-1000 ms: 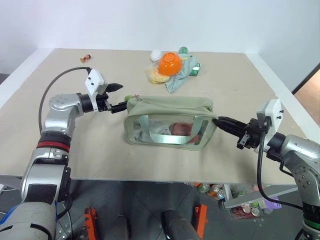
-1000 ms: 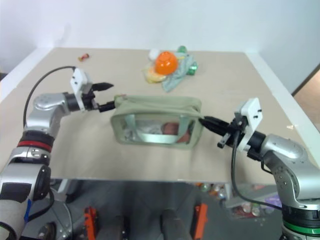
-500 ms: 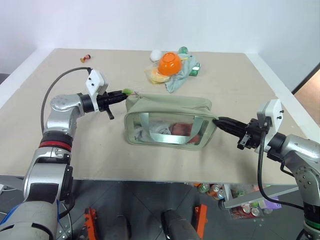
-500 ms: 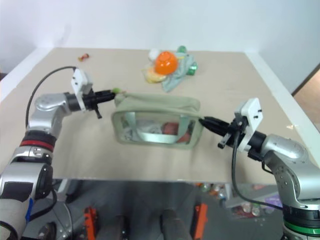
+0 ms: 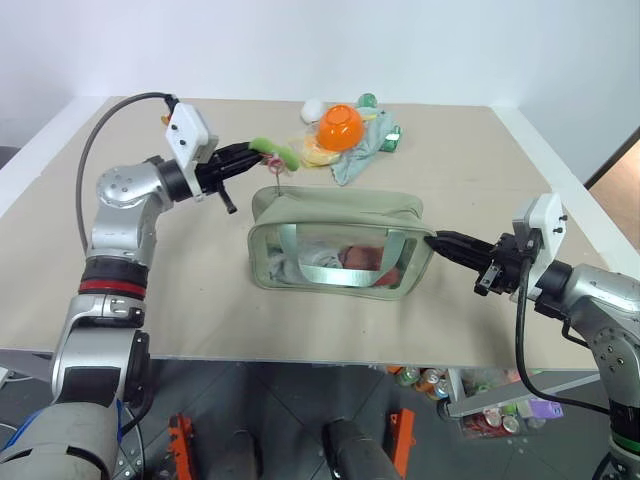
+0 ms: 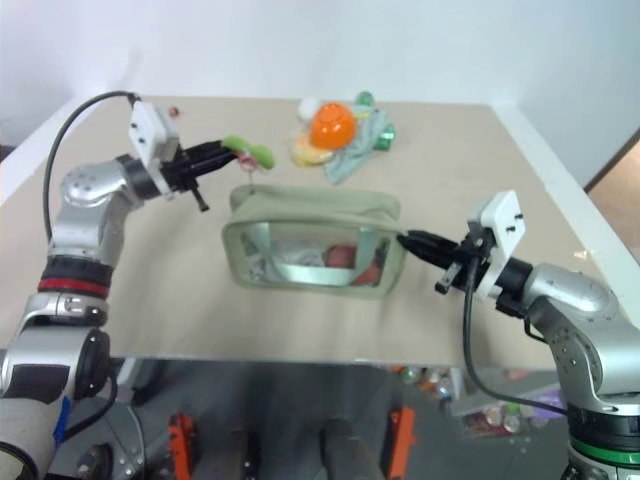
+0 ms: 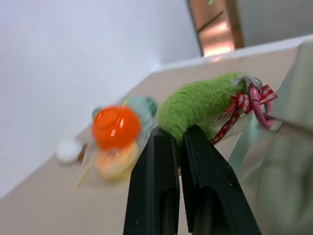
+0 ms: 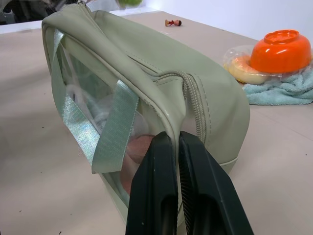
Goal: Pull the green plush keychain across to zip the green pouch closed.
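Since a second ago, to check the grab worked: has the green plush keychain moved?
Yes. The green plush keychain, pinched in the left claw, has risen off the green pouch corner toward the orange bowl.

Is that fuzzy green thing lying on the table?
No: the left gripper is shut on the keychain and holds it in the air, above the pouch's end.

Four cameras look at one table

The two eye views look down from high up and share the whole table (image 5: pixel 150 270). Each wrist view looks along its own fingers, up close; both catch the orange bowl (image 8: pixel 279 50).
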### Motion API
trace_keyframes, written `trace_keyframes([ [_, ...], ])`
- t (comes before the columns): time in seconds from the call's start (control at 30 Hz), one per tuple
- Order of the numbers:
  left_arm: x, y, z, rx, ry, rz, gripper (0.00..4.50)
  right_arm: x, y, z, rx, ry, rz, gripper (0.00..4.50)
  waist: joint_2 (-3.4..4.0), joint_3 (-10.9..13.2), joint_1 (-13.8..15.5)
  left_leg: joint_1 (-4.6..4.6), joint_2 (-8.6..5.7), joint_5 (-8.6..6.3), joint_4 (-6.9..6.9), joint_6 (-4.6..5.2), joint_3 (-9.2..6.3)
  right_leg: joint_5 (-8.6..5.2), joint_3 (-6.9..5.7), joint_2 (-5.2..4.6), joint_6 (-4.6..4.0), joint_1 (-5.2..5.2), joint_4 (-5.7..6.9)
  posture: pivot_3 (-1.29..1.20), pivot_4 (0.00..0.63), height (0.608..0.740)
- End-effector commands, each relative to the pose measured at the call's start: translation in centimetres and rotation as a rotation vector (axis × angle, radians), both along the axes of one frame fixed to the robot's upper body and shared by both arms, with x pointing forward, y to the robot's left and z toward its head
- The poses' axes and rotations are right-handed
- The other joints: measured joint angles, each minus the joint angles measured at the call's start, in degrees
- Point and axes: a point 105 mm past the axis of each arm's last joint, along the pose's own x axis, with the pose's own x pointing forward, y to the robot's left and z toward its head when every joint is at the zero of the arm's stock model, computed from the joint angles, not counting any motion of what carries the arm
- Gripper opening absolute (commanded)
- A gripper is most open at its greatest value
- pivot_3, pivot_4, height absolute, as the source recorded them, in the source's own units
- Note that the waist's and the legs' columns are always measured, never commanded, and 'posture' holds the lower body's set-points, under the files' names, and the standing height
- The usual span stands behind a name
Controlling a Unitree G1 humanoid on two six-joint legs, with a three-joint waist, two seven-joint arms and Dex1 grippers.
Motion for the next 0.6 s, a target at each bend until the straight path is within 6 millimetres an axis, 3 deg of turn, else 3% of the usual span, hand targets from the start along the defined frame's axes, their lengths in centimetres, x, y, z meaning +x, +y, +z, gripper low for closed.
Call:
trace_keyframes([
  [0.03,-1.8,-2.1,2.7,0.041,-0.112,-0.097,0.03,-0.5,0.7,1.0,-0.017,-0.039,0.034,0.00,0.00,0.00,-0.05,0.00,0.00,0.00,0.00,0.00,0.00,0.00,0.00,0.01,0.00,0.00,0.00,0.00,0.150,0.738],
  [0.27,-4.1,-5.2,2.3,0.184,-0.134,-0.252,0.03,-0.5,0.7,1.0,-0.016,-0.035,0.028,0.00,0.00,0.00,-0.13,0.03,0.00,0.00,0.00,0.00,-0.01,0.00,0.01,0.02,0.00,0.01,0.02,0.00,0.150,0.738],
  [0.47,-3.7,-4.9,-0.1,0.344,-0.111,-0.237,0.03,-0.5,0.7,1.0,-0.014,-0.035,0.027,0.00,0.00,0.00,-0.16,0.04,0.00,0.00,0.00,0.00,-0.02,0.00,0.00,0.03,-0.01,0.00,0.02,0.00,0.150,0.738],
  [0.6,-3.6,-4.6,-0.5,0.411,-0.141,-0.231,0.03,-0.5,0.8,0.8,-0.012,-0.034,0.030,0.00,0.00,0.00,-0.14,0.04,0.00,0.00,0.00,0.00,-0.02,0.00,0.00,0.02,-0.01,0.01,0.02,0.00,0.150,0.738],
])
